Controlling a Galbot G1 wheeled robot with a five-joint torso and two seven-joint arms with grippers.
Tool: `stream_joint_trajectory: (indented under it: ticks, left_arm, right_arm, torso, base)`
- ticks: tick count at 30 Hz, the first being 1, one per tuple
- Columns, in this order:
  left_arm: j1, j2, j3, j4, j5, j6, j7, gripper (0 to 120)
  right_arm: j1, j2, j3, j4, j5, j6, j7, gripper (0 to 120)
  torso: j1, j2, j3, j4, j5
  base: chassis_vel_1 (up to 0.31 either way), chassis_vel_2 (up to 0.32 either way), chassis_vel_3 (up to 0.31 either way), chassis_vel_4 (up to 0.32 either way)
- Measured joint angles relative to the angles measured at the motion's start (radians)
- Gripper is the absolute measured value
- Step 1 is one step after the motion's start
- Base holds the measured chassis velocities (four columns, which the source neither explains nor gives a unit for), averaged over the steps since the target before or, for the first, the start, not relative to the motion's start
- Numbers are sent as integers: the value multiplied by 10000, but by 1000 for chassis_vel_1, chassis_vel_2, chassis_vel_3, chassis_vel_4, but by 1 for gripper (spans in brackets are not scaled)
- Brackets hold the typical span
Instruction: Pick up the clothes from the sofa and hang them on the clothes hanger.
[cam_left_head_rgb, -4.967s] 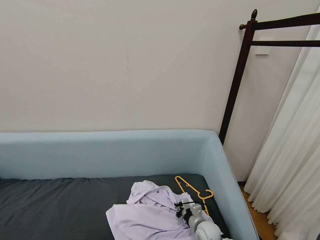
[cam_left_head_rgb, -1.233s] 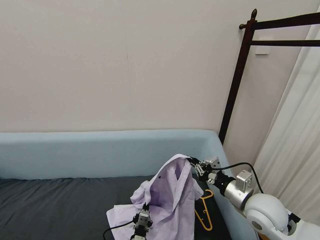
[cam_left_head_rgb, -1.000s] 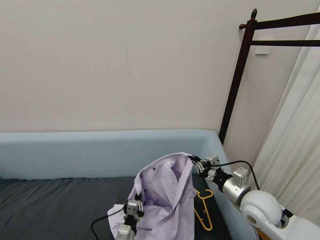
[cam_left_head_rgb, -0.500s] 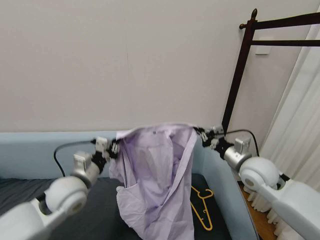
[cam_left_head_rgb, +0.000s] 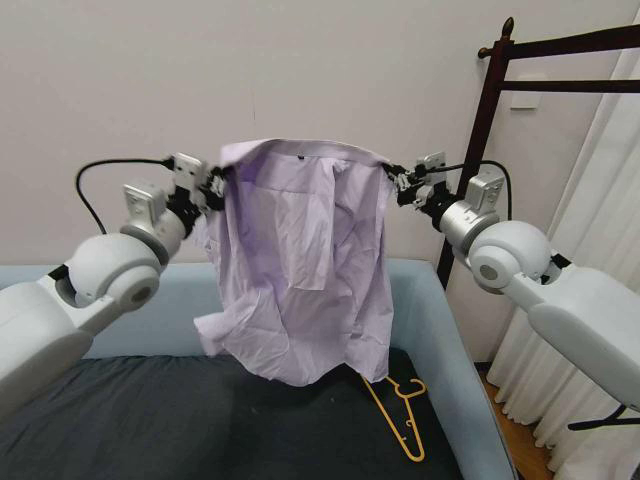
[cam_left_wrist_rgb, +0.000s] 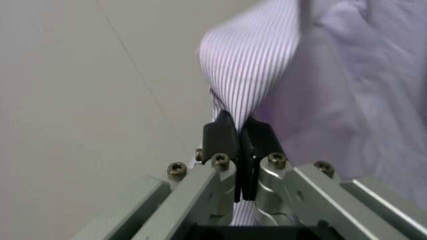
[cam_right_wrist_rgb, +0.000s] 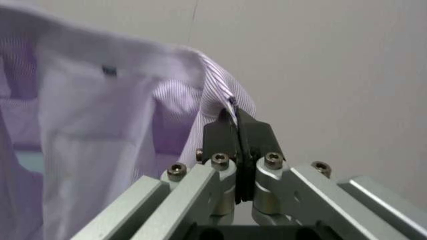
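Note:
A pale lilac striped shirt (cam_left_head_rgb: 300, 260) hangs spread in the air above the sofa, held by both ends of its collar. My left gripper (cam_left_head_rgb: 215, 180) is shut on one end of its collar; the wrist view shows the fabric (cam_left_wrist_rgb: 257, 65) pinched between the black pads (cam_left_wrist_rgb: 220, 137). My right gripper (cam_left_head_rgb: 393, 177) is shut on the other end of the collar, with cloth (cam_right_wrist_rgb: 207, 85) caught between its pads (cam_right_wrist_rgb: 257, 135). A yellow clothes hanger (cam_left_head_rgb: 398, 415) lies on the dark seat below. The dark wooden clothes rack (cam_left_head_rgb: 480, 140) stands at the right, beyond the sofa's arm.
The light blue sofa (cam_left_head_rgb: 430, 330) has a dark grey seat cushion (cam_left_head_rgb: 130, 420). White curtains (cam_left_head_rgb: 590, 300) hang at the far right beside the rack. A plain wall runs behind everything.
Both grippers have risen from seat level to well above the sofa back, lifting the shirt off the cushion and spreading it wide. The hanger stays on the seat.

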Motion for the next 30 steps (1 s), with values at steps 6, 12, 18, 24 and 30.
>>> stream_joint_trajectory:
  ticks: [6,12,18,24,30]
  left_arm:
    - [-275,-848,-162,786,243,0,-857,0]
    - [1288,117,-1410,-656,274,-6,-1041,0]
    - [4610,1695,-4792,-3174,70,203,-1438,0]
    - [5569,2731,-6145,-5202,-1478,821,-2340,0]
    - [5130,3268,-6357,-5588,-2027,1150,-2654,0]
  right_arm:
    - [79,328,231,-177,132,-100,789,0]
    - [-455,-421,721,1413,799,-538,1167,0]
    - [-1168,-1171,1488,3697,1954,-1430,1875,0]
    - [-1285,-1779,2346,5296,3452,-2111,2392,0]
    - [-1492,-2781,3762,6283,5228,-2476,2952,0]
  torso:
    - [5,-2,3,-14,3]
    - [1,-1,-1,-4,0]
    - [-3,2,-5,1,-1]
    - [-3,3,-6,-6,0]
    - [-3,3,-4,-8,2]
  base:
    - [0,0,0,0]
    - [0,0,0,0]
    - [0,0,0,0]
    - [0,0,0,0]
    - [0,0,0,0]
